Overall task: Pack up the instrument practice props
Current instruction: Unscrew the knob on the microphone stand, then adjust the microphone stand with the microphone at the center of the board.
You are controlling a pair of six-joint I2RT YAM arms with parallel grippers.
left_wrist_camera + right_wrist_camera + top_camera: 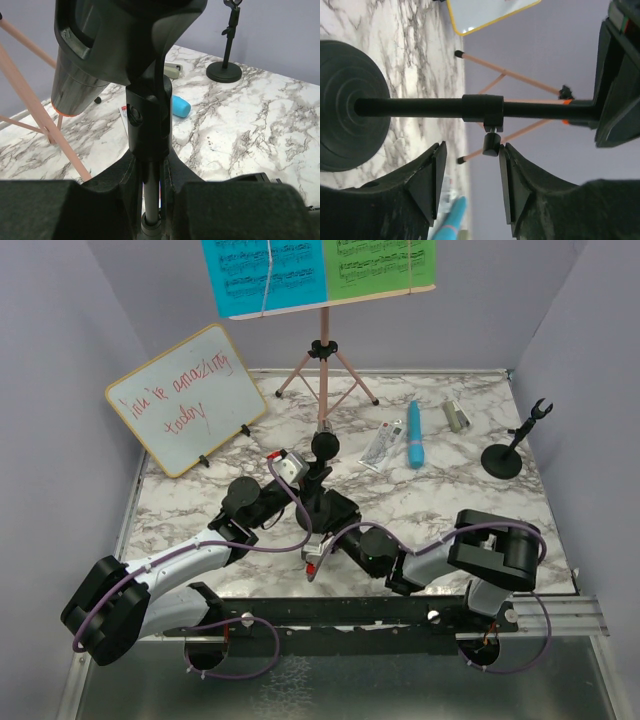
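1. Left end effector — closed tight on the thin pole of the near mic holder, which runs directly between its pads. Judged purpose: to keep the holder steady while the other arm works on it.
2. Black microphone sits tilted in the clip just above the left end effector. It is not yet taken out.
3. Right end effector — fingers apart, gripping nothing. The same holder's pole crosses just beyond its fingertips, and the small clamp knob lies in the gap. Contact cannot be told. The round base is at the far end of the pole from the clip.
4. Beyond both end effectors, the blue microphone lies flat on the desk. The second mic holder stands upright, well apart, with its clip empty.
5. Farthest off, the pink tripod music holder stands upright. The blue music sheet and the green music sheet are propped on its tray.
6. Judgement: packing is at an early stage, with every prop out on the desk.
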